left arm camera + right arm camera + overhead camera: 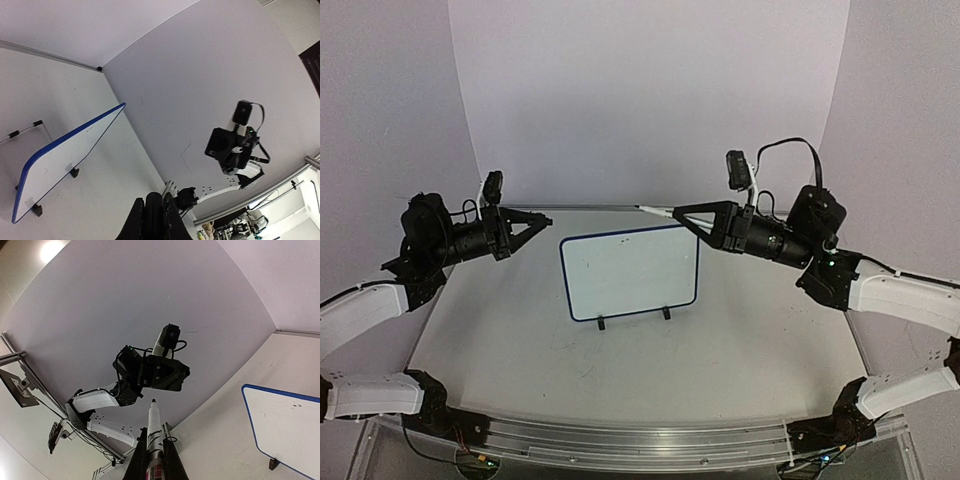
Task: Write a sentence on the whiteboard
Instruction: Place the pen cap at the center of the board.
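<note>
Marker (154, 425) in right end effector (155, 452): label seen wrist view only.

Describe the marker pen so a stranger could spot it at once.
Start at the whiteboard standing mid-table. By its top right corner, the right gripper is shut on the marker pen. It is the only slim white stick here, poking out past the black jaws.

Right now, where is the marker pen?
The marker pen is clamped in the right gripper, right of centre in the top view, in the air by the whiteboard's upper right corner, tip pointing left.
</note>
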Robot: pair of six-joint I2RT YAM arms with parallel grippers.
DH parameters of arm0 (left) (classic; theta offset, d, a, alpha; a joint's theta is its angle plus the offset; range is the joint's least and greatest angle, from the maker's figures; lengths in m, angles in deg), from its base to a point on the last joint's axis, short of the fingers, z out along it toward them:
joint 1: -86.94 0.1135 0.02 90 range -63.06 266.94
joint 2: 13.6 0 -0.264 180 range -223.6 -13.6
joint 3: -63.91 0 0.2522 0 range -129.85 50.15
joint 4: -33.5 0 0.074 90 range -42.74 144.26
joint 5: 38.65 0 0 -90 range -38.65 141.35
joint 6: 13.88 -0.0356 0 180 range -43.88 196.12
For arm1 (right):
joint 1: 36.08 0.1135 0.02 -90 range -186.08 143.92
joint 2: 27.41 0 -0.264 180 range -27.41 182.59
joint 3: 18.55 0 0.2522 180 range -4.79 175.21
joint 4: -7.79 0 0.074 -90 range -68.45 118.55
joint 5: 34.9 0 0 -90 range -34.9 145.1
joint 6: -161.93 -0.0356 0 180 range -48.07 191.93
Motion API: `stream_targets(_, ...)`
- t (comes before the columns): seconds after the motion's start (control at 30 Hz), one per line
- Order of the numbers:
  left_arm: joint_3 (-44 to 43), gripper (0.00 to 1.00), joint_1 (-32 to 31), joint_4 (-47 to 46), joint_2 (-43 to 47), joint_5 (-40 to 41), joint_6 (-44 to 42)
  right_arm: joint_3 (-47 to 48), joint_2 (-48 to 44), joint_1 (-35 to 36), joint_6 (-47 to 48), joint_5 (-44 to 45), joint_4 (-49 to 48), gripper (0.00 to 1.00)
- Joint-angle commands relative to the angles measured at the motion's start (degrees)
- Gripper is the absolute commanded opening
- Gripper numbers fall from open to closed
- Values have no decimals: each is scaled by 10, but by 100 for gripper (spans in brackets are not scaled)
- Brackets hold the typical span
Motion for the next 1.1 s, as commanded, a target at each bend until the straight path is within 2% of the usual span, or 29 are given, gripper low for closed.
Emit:
stream_targets(0.0, -15, 0, -12, 277, 33, 43, -175, 14, -38, 1, 82, 28, 112, 0)
stream_targets(0.03, -11, 0, -18, 332, 41, 80, -199, 15, -43, 1, 97, 41, 136, 0)
stream_targets(0.1, 23, 0, -31, 372, 55, 126, -199, 11, -50, 2, 112, 65, 166, 0)
stream_targets(0.27, 131, 0, -66, 305, 56, 151, -122, 5, -43, 3, 118, 88, 183, 0)
stream_targets(0.37, 155, 0, -79, 303, 33, 175, -108, 13, -22, 9, 124, 92, 192, 0)
stream_targets(0.6, 171, 0, -80, 252, -65, 163, -79, 44, 26, 59, 159, 139, 229, 0)
stream_targets(0.7, 169, 5, -80, 241, -89, 165, -78, 50, 41, 74, 168, 151, 235, 0)
stream_targets(1.07, 170, 36, -80, 248, -100, 183, -77, 40, 45, 78, 166, 175, 231, 0)
